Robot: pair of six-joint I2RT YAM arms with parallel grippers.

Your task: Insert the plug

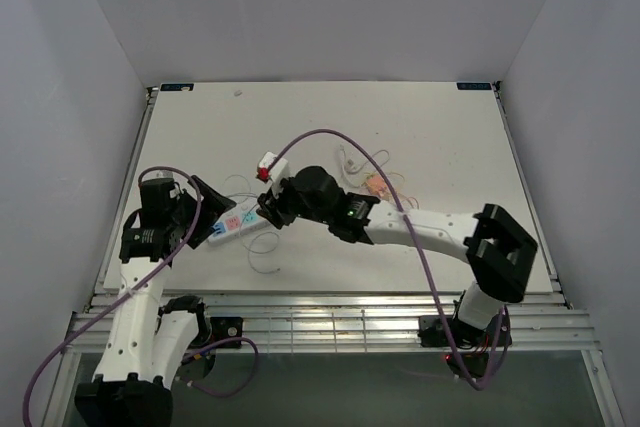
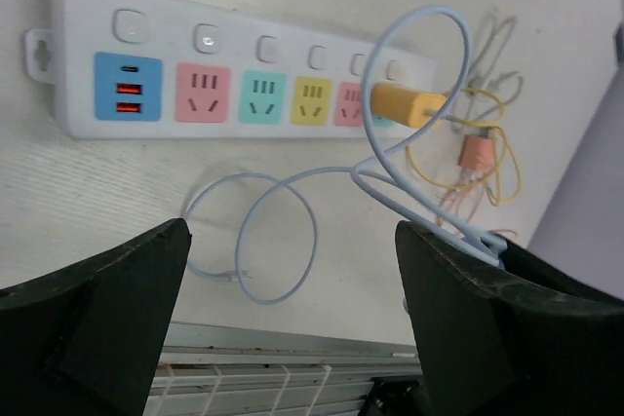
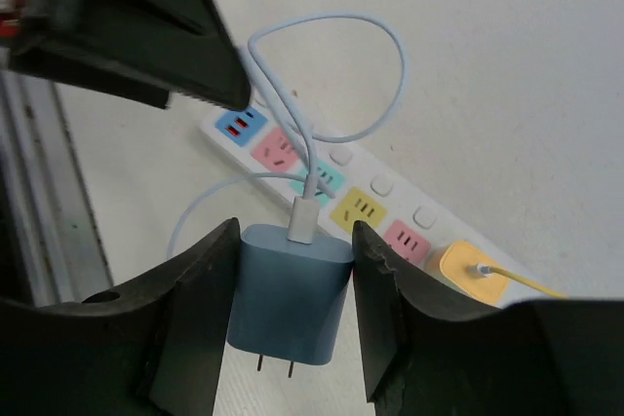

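Observation:
A blue plug [image 3: 290, 294] with two bare prongs sits between my right gripper's [image 3: 295, 241] fingers, which are shut on its sides. A pale blue cable [image 3: 390, 56] loops up from its white connector. The plug hangs above the table, just in front of the white power strip [image 3: 402, 198] with coloured sockets. A yellow plug [image 3: 468, 270] sits in the strip's far socket. My left gripper [image 2: 292, 233] is open and holds nothing, close to the strip [image 2: 244, 46] on the near side. In the top view the two grippers meet over the strip [image 1: 235, 222].
The pale blue cable [image 2: 278, 241] coils on the table before the strip. An orange connector with thin yellow wires [image 2: 476, 155] lies to the right. A white and red object [image 1: 268, 165] shows behind the right wrist. A metal grille [image 1: 330, 327] runs along the table's near edge.

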